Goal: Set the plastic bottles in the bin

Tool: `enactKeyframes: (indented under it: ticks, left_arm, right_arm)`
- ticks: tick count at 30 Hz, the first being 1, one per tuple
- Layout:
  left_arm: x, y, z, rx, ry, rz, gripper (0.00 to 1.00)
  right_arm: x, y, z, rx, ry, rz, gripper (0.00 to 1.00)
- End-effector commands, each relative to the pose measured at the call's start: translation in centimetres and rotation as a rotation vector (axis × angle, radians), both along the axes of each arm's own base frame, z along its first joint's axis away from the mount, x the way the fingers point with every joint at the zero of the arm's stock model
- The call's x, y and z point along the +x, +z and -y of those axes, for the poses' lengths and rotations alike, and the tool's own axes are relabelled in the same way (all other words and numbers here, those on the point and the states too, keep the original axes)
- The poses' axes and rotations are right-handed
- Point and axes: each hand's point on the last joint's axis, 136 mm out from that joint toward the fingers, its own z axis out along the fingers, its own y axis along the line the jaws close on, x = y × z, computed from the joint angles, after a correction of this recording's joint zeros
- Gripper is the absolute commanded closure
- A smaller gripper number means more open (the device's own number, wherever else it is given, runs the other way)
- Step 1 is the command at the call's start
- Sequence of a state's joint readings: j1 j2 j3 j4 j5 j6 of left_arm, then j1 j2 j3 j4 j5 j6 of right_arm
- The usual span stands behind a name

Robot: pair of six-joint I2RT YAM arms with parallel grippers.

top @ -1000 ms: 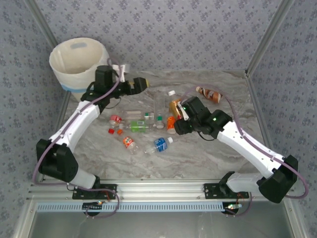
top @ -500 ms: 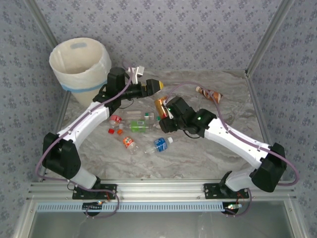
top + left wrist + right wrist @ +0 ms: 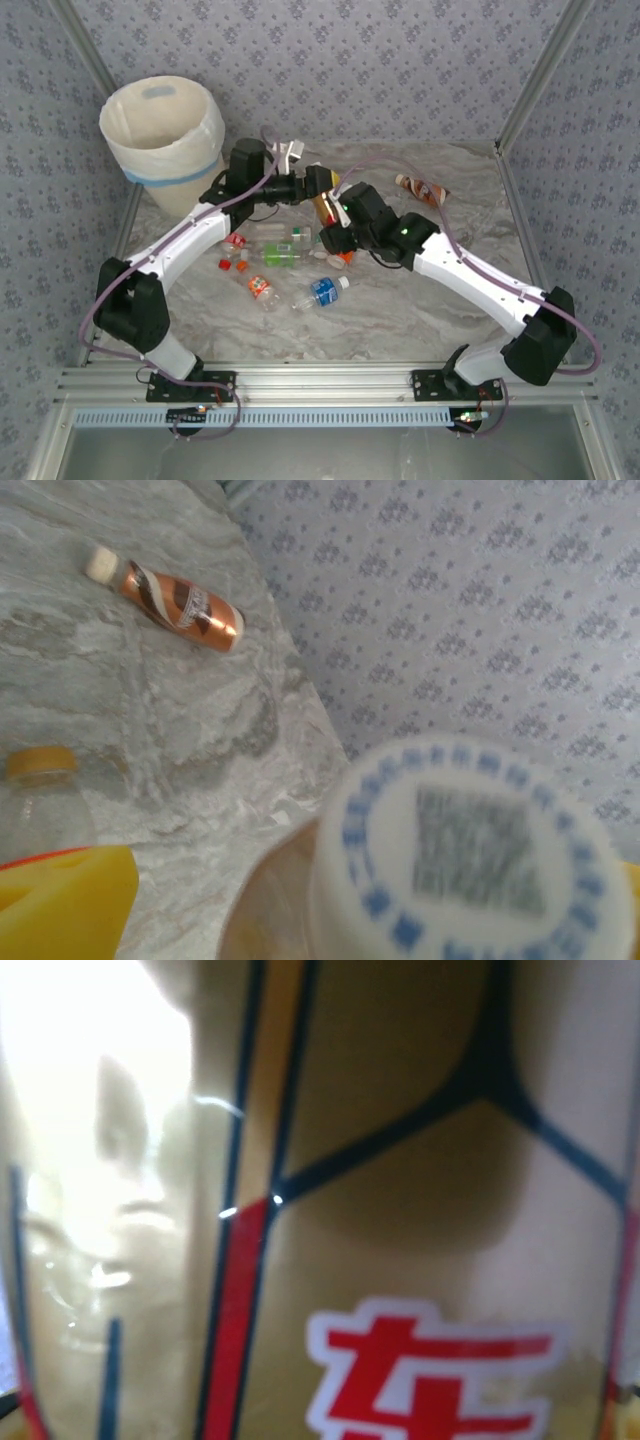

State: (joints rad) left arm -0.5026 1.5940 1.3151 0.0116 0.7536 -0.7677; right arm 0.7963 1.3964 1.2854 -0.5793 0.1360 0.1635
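Note:
My right gripper (image 3: pixel 334 222) is shut on a gold-brown labelled bottle (image 3: pixel 325 207), held above the table's middle. Its label with red characters (image 3: pixel 400 1210) is pressed close to the right wrist camera. My left gripper (image 3: pixel 319 184) stands open at the bottle's top end. The white, blue-printed cap (image 3: pixel 470 860) lies between the yellow fingers (image 3: pixel 60 900), with a gap beside it. The bin (image 3: pixel 205 160) stands at the far left corner. On the table lie a red-capped bottle (image 3: pixel 235 240), a green-labelled one (image 3: pixel 280 257), an orange-labelled one (image 3: pixel 260 288) and a blue-labelled one (image 3: pixel 325 290).
A brown bottle with a white cap (image 3: pixel 420 187) (image 3: pixel 180 600) lies alone at the far right of the marble table. A clear orange-capped bottle (image 3: pixel 40 790) lies below the left gripper. Patterned walls and metal posts close the back and sides.
The left arm swung right, away from the bin, and the right arm carried the gold-brown bottle left and farther back. The two grippers now meet at the bottle.

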Motion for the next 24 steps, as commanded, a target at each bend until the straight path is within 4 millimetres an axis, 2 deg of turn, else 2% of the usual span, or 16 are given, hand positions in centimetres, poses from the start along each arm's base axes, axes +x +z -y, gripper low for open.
enactKeyframes:
  ticks: [1,6,11,14,18,24]
  left_arm:
    - [-1.6,1.0,1.6,-0.011,-0.111,0.025,0.01]
    - [-0.9,0.5,2.5,-0.027,-0.132,-0.019,0.20]
    - [-0.3,0.2,2.5,-0.023,-0.103,-0.021,0.43]
    - [0.0,0.1,2.7,-0.028,-0.098,-0.028,0.52]
    - [0.5,-0.2,3.0,-0.036,-0.088,-0.042,0.60]
    - [0.9,-0.5,3.8,-0.036,-0.089,-0.058,0.64]
  right_arm:
    - [1.5,4.0,-0.9,0.048,0.037,0.115,0.53]
    - [1.5,4.4,-1.1,0.054,0.074,0.115,0.52]
    - [1.6,4.3,-0.2,0.041,0.078,0.101,0.52]
    - [1.8,4.1,0.6,0.049,0.074,0.089,0.52]
    - [1.9,3.6,1.4,0.063,0.086,0.073,0.51]
    - [2.3,2.8,2.1,0.095,0.110,0.049,0.51]
